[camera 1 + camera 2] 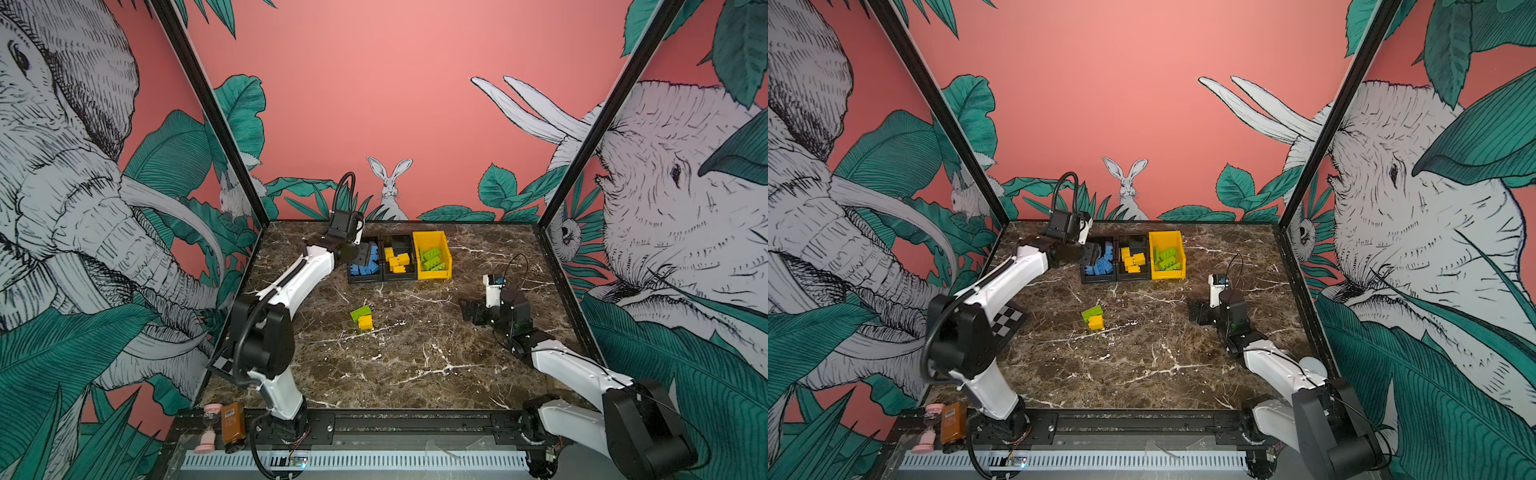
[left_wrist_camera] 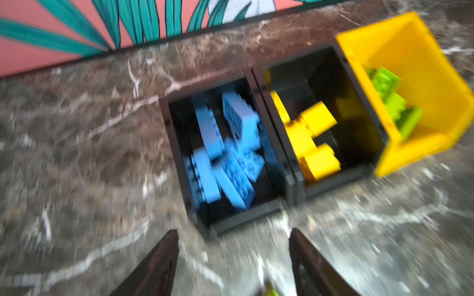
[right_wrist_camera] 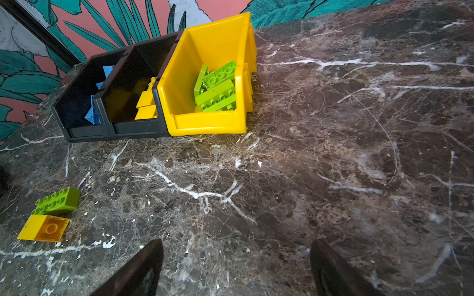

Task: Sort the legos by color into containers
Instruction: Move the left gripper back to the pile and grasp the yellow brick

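Three bins stand side by side at the back of the marble table. A black bin (image 1: 365,279) holds blue legos (image 2: 230,153), the middle black bin (image 1: 399,275) holds yellow legos (image 1: 397,259), and the yellow bin (image 1: 434,274) holds green legos (image 3: 218,87). My left gripper (image 1: 365,254) hovers over the blue bin, open, with nothing between its fingers (image 2: 164,256). A loose green lego (image 1: 360,312) and a loose yellow lego (image 1: 366,322) lie touching mid-table. My right gripper (image 1: 465,308) sits low at the right, open and empty (image 3: 236,242), pointing toward them.
Printed walls close in the table at the back and both sides. A pink hourglass (image 1: 208,428) and a brown box (image 1: 232,422) sit on the front rail at the left. A checkered board (image 1: 1007,320) lies by the left arm's elbow.
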### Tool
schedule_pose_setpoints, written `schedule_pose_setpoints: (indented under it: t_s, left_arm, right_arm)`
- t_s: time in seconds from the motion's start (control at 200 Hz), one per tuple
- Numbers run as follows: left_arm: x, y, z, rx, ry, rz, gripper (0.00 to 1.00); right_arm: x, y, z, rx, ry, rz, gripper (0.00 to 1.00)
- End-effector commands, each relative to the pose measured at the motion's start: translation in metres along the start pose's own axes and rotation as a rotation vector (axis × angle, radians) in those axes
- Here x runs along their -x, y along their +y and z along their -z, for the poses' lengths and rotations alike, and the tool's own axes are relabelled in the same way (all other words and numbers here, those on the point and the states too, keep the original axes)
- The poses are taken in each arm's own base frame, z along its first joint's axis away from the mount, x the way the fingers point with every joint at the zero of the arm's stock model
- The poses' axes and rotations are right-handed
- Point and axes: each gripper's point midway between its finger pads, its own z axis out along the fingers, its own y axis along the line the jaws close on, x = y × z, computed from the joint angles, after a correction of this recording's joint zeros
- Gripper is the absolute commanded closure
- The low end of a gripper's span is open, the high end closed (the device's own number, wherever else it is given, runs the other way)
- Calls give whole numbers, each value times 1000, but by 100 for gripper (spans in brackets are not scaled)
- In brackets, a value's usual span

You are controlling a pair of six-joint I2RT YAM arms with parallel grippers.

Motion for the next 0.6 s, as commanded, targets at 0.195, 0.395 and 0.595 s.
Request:
schedule_pose_setpoints:
  t_s: [0.195,0.395,0.595]
  left_arm:
    - [-112,-37,31,-52,109,189,27]
    - [-152,-42,23,-29,168,223,26]
    - [-166,-54,12,-34,178,198,25]
  right_arm:
    - [15,5,-2,18,-37,-3,12]
    - [14,4,-2,14,-36,-3,12]
    - [13,4,-4,15,-30,-4,12]
